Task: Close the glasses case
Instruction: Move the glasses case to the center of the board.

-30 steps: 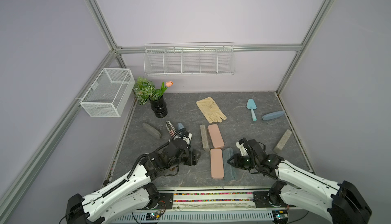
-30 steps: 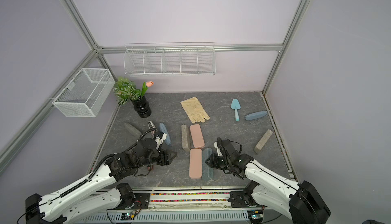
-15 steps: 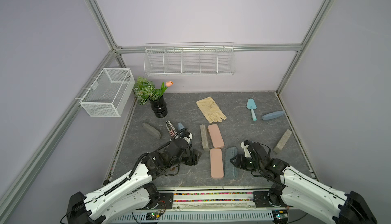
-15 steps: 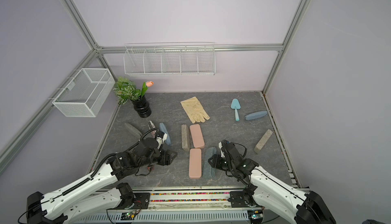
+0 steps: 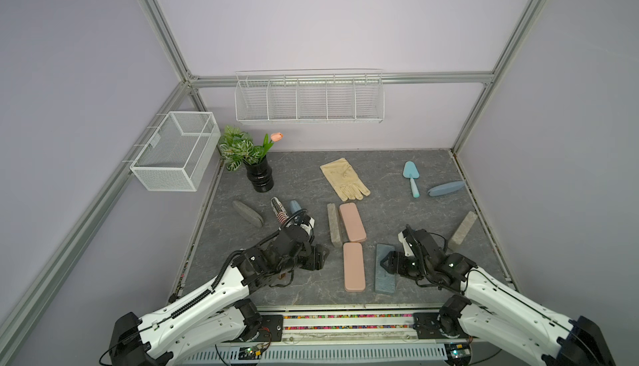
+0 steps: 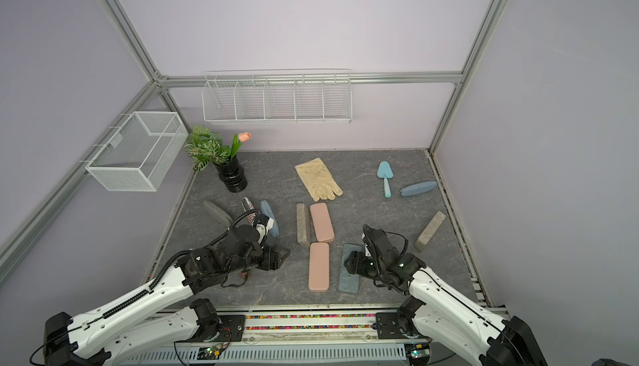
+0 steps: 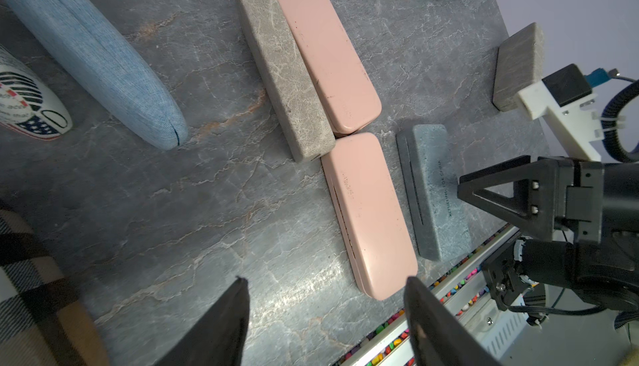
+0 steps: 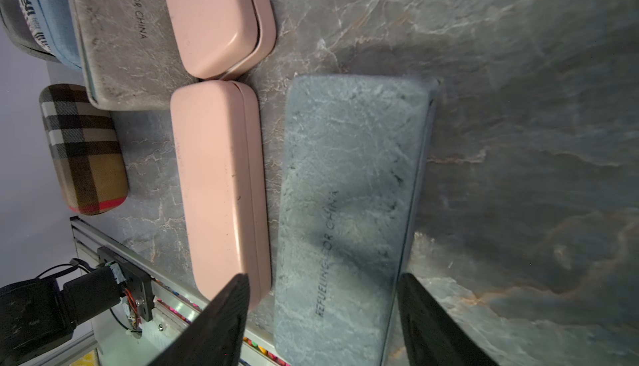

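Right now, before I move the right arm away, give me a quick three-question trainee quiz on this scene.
1. True or false: the right gripper is shut on the blue-grey case.
2. Which lies right beside the blue-grey case? A) near pink case B) trowel C) glove
3. How many pink cases are on the table?
Key: 1 false, its jaws stand open. 2 A. 3 two.

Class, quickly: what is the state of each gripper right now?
Left gripper: open, holding nothing.
Right gripper: open above the blue-grey glasses case, not gripping it.
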`<state>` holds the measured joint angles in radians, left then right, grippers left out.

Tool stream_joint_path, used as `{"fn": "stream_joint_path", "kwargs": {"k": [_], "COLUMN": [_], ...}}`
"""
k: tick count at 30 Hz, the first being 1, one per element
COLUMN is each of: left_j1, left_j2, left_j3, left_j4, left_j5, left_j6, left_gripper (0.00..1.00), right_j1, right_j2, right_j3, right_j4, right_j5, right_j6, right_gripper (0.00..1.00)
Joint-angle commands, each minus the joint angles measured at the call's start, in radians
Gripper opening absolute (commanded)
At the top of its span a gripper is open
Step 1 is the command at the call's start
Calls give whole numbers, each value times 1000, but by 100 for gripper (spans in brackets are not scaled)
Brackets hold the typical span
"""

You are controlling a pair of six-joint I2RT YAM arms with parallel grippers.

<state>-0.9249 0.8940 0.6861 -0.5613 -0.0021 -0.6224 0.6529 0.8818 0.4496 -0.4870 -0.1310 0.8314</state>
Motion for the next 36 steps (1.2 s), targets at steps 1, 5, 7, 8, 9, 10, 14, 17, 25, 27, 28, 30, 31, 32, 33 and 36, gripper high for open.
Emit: {"fn": "stream_joint_path", "kwargs": {"k": [1,5,7,8,9,10,14,17,25,27,28,30,31,32,33,36], "left_j1": [-2,-2,-2,-2,-2,-2,-2,-2,-2,-2,-2,-2,-2,-2,-2,-2], "left_j2": [3,3,4,6,10,13,14,13,19,16,14,13,13,14,14,17], "left_j3": [-10,-10,-9,-10,-10,-7,-7,-5,-2,-2,-3,-3,-2,-2,-2,-3], "left_j4": [4,6,6,7,8,6,3,3,-2,-5,-5,-6,-5,-5,-5,-5], "left_j5": [-4,-6,-7,-7,-5,-4,-7,-6,-11,-14,-15,-16,-16,-17,-17,-18], "left_j6": [15,15,15,15,16,15,15,15,15,15,15,13,15,15,15,15], "left_gripper": [72,72,72,72,72,72,72,72,72,72,72,72,72,72,72,72], "right_j1": [-3,-3,-4,-3,-4,-4,-4,-3,5,12,17,28,34,41,45,64], "right_j2": [7,-20,-17,-13,-8,-4,2,7,167,215,236,270,287,302,318,358], "right_j3": [29,66,77,73,67,58,48,55,42,53,62,84,96,107,121,153], "right_j4": [-74,-198,-246,-249,-249,-244,-260,-288,-184,-151,-139,-123,-115,-112,-110,-100], "right_j5": [28,87,95,94,90,87,132,171,121,111,109,102,98,99,97,92], "right_j6": [-1,12,13,13,19,25,41,41,0,-9,-14,-23,-28,-35,-43,-61], "right_gripper": [71,66,63,61,54,44,22,17,16,16,16,16,16,16,16,16]}}
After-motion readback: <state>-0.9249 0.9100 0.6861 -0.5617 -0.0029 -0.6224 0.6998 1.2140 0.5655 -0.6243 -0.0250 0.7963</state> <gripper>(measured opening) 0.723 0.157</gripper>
